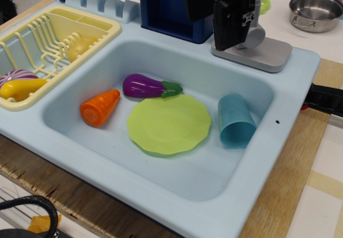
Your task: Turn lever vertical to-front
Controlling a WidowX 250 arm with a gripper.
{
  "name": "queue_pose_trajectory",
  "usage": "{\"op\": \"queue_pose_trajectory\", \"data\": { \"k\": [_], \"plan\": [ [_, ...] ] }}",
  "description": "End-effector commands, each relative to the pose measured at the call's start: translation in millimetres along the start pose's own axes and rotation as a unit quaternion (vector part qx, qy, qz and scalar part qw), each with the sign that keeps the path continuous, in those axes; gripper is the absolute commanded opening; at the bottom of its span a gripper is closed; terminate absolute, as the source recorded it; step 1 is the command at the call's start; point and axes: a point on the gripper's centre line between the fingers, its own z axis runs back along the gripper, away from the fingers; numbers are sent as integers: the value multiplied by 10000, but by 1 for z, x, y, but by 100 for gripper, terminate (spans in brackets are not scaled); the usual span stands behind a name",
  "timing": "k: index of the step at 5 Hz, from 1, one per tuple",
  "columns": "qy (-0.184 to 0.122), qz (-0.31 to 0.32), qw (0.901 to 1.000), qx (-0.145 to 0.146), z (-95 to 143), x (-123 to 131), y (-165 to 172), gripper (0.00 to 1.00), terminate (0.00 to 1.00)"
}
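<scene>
Lever (pixel 256 34): standing on its grey base plate (pixel 257 56) at the sink's (pixel 161 187) one o'clock corner. Black pincer (pixel 234 26) is covering it; opening and grip cannot be told.

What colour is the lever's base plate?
Light grey; the base plate shows best in the observation.image view.

No text, brand, number or sign can be read anywhere; a small black-and-white patch on the black robot arm (pixel 234 13) is too blurred to make out.
</scene>
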Motion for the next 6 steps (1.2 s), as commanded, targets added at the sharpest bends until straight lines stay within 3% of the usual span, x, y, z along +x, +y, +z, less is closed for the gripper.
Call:
{"op": "queue_pose_trajectory", "data": {
  "k": [1,2,4,6],
  "plan": [
    [0,0,10000,0,0,0,0,100,0],
    [-329,-125,9993,101,5,9,0,100,0],
    [-702,-371,9967,175,14,40,-2,100,0],
    [-724,-590,9956,94,8,65,2,100,0]
  ]
}}
